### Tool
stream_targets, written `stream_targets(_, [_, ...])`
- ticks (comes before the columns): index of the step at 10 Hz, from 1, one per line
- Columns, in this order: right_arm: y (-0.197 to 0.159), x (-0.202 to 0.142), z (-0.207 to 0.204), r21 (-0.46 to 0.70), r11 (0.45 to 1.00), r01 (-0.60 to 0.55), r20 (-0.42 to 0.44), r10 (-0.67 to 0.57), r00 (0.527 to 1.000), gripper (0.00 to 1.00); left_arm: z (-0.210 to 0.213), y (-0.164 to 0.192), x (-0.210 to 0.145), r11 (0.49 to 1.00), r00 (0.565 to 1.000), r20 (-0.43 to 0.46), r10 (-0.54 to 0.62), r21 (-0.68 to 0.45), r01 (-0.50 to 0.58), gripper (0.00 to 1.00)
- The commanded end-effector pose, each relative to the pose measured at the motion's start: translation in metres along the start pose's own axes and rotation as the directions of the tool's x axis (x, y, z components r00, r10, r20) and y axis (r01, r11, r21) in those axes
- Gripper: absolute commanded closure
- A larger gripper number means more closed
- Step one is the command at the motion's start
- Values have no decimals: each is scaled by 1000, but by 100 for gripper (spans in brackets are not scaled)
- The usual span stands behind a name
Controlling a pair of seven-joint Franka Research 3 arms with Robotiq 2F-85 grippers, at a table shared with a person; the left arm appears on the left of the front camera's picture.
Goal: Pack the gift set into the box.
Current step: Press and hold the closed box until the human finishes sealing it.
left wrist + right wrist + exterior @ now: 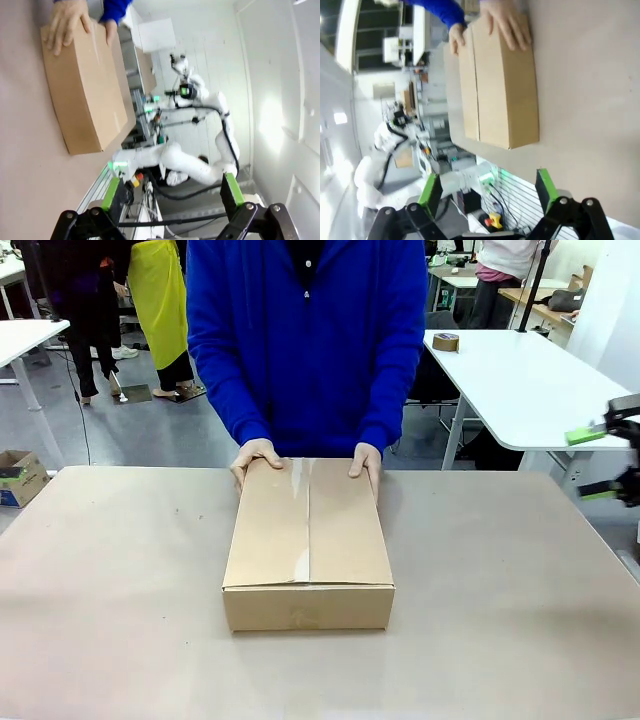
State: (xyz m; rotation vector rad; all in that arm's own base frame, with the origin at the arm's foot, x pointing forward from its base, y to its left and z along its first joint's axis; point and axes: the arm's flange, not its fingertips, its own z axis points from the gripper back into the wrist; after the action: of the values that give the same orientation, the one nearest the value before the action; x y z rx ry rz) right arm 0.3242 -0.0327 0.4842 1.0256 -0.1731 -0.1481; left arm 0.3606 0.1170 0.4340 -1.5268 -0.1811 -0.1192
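Closed taped box (308,540) mid-frame, contents hidden, person's hands (256,455) on its far end, right gripper (594,464) at right edge, left gripper (172,192) low in wrist view, both with fingers apart

Tape roll (446,341) on white side table (525,390); small carton (20,476) on floor.

We take this for a robotics lab in an open workshop hall. In the middle of the front view a taped box (308,540) rests on a brown table (120,590). At the upper right stands a white work table (520,385) with a roll of tape (446,341) on it. Another white table (25,338) sits at the upper left, with people standing on the grey floor beyond. In the left wrist view the robot's right arm (195,170), cables trailing, rises at centre. A red-and-yellow stop button (493,220) shows at the bottom of the right wrist view.
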Motion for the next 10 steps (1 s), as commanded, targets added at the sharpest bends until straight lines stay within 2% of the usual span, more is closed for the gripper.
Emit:
stream_targets(1, [38, 46, -99, 156, 916, -371, -299, 402, 866, 0, -99, 7, 39, 992, 964, -236, -121, 1, 125, 0])
stream_targets(2, [42, 54, -142, 258, 853, -453, -306, 517, 799, 0, -156, 20, 49, 976, 937, -297, -183, 60, 210, 0])
stream_targets(3, [42, 51, -159, 263, 795, -546, -281, 605, 745, 0, -192, 37, 47, 960, 898, -385, -213, 86, 265, 0])
stream_targets(4, [38, 44, -142, 203, 744, -637, -212, 668, 713, 0, -184, 45, 51, 960, 898, -381, -220, 78, 269, 0])
stream_targets(5, [58, 16, -160, 114, 915, -387, -290, 404, 868, 0, -177, 16, 33, 983, 930, -340, -138, 69, 171, 0])
stream_targets(6, [58, 16, -160, 114, 915, -387, -290, 404, 868, 0, -177, 16, 33, 983, 930, -340, -138, 69, 171, 0])
stream_targets(7, [54, 30, -179, 155, 839, -521, -303, 543, 783, 0, -177, 16, 33, 983, 930, -340, -138, 69, 171, 0])
stream_targets(8, [82, 37, -216, 190, 627, -755, -415, 749, 517, 0, -206, 33, 40, 974, 910, -383, -160, 86, 208, 0])
stream_targets(9, [90, 58, -246, 123, 399, -909, -395, 860, 324, 0, -233, 32, 47, 839, 821, -327, -468, 128, 530, 0])
stream_targets(10, [87, 68, -262, 71, 175, -982, -324, 935, 144, 0, -241, 34, 48, 635, 645, -275, -713, 138, 760, 0])
